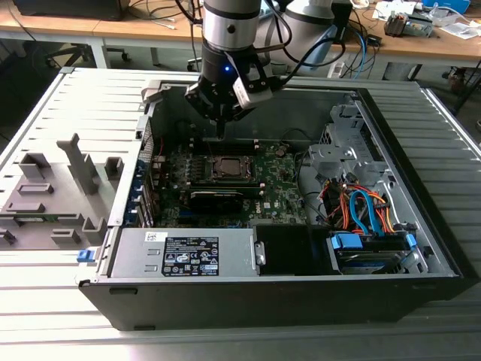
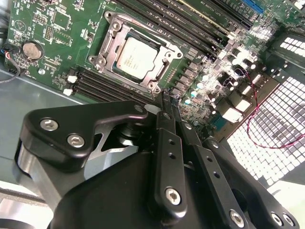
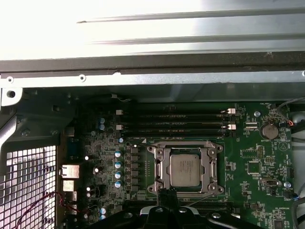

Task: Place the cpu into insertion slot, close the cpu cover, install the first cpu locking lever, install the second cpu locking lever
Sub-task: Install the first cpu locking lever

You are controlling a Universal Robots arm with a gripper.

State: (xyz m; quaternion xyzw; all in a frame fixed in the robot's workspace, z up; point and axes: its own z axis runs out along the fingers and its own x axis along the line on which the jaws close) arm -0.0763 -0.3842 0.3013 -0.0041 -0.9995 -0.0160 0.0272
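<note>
CPU seated in its socket beneath the closed cover

The cpu (image 2: 138, 53), a dull silver-grey square, is seen lying in the motherboard (image 3: 257, 167) socket, framed by the silvery cpu cover (image 2: 110, 34), which is laid flat around it. The gripper (image 2: 167, 102) is held just above the board beside the socket, pointed down into the open computer case (image 1: 421, 248), its black fingers (image 2: 164, 114) pressed together on nothing.
</note>
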